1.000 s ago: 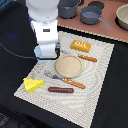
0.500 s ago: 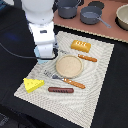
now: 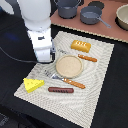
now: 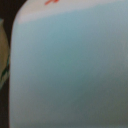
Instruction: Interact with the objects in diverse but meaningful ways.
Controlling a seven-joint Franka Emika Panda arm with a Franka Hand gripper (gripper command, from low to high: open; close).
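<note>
The white robot arm fills the exterior view's upper left, its lower end hanging low over the left edge of a pale striped placemat that lies on a black table. Behind the mat runs a reddish-brown board carrying a dark grey pot, a small dark grey long-handled pan and, at the exterior view's right edge, part of a beige bowl. A round tan plate sits in the middle of the mat, with an orange-handled knife just beyond it and an orange-handled fork along its near side. The orange ridged bread-like block lies at the far part of the mat, the yellow holed cheese wedge at the mat's near left corner, and the thin brown sausage near the front edge, just beside the fork. The wrist view is almost wholly taken up by a light blue cup (very close and blurred, with a small red mark near its pale rim). The gripper is hidden under the arm's white housing, so I cannot tell whether its fingers are apart or together
</note>
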